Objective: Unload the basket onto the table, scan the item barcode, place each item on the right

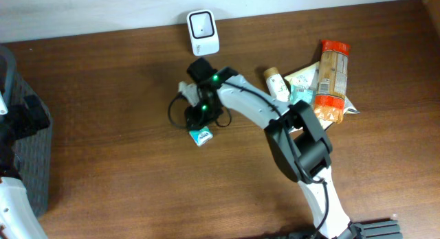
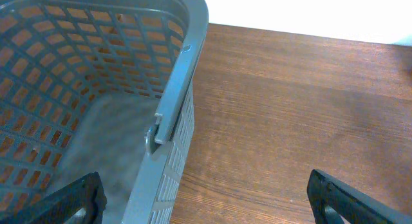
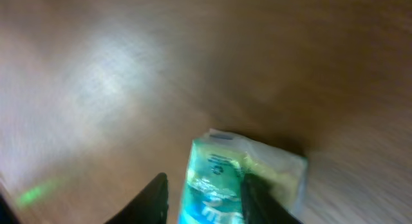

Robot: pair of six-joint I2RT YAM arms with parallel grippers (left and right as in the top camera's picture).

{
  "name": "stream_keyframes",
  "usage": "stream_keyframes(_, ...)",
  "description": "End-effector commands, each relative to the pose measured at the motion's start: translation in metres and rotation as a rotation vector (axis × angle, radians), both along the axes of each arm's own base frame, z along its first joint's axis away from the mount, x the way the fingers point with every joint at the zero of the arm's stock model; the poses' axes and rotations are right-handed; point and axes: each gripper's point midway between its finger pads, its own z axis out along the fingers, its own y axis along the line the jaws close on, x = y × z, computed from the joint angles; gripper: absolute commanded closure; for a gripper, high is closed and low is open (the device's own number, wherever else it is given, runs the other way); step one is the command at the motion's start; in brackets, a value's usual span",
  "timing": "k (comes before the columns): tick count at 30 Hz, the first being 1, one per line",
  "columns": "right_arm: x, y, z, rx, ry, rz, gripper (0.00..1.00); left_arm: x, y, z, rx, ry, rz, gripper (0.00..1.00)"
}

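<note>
Now, your right hand [image 3: 201, 195] is low over the pack [image 1: 201, 136], which lies on the table [image 1: 103, 95] just left of centre in the overhead frame, directly below the scanner [image 1: 203, 31]. In the right wrist view the teal-and-white pack fills the lower middle, between the 2 fingers [image 3: 152, 198]. The finger on the right of that frame overlaps the pack's edge. The finger on the left shows a sliver of table between itself and the pack. So the hand is set narrow around the pack, but that view is blurred and you cannot tell from it whether the pack is truly gripped.

The white scanner stands at the top centre of the overhead frame, by the table's far edge, apart from the pack. A pile [image 1: 320, 77] of other packets lies at the upper right, beside the right arm's elbow.

Your left hand [image 2: 205, 185] is spread wide and holds nothing. Its 2 dark fingertips show in the lower corners of the left wrist frame, 1 over the basket [image 2: 174, 114] and 1 over bare wood. The grey basket sits at the left edge of the overhead frame, well apart from the pack.
</note>
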Motion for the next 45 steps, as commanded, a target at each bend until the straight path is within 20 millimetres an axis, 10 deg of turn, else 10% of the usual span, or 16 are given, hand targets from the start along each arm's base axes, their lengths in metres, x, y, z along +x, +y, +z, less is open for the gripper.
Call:
stream_keyframes(1, -0.009, 0.009, 0.0, 0.035, -0.039, 0.129, 0.61, -0.001, 0.001, 0.007, 0.017, -0.014, -0.005, 0.01)
stream_keyframes(9, 0.03, -0.045, 0.073, 0.004, -0.055, 0.095, 0.53, -0.001, 0.001, 0.007, 0.017, -0.014, -0.006, 0.01)
stream_keyframes(22, -0.018, -0.048, -0.008, -0.055, 0.116, 0.104, 0.55, -0.001, 0.001, 0.007, 0.017, -0.014, -0.005, 0.01)
stream_keyframes(30, -0.023, -0.044, -0.022, -0.021, 0.166, 0.023, 0.95, -0.001, 0.001, 0.007, 0.017, -0.014, -0.005, 0.01)
stream_keyframes(36, -0.019, -0.02, 0.061, 0.382, 0.359, -0.03, 0.96, -0.001, 0.001, 0.007, 0.017, -0.015, -0.006, 0.01)
stream_keyframes(41, 0.017, -0.05, 0.158, 0.917, 0.433, -0.071, 0.96, -0.001, 0.001, 0.007, 0.017, -0.015, -0.006, 0.01)
stream_keyframes(45, 0.027, -0.068, 0.169, 0.962, 0.438, -0.116, 0.96, -0.001, 0.001, 0.007, 0.017, -0.014, -0.005, 0.01)
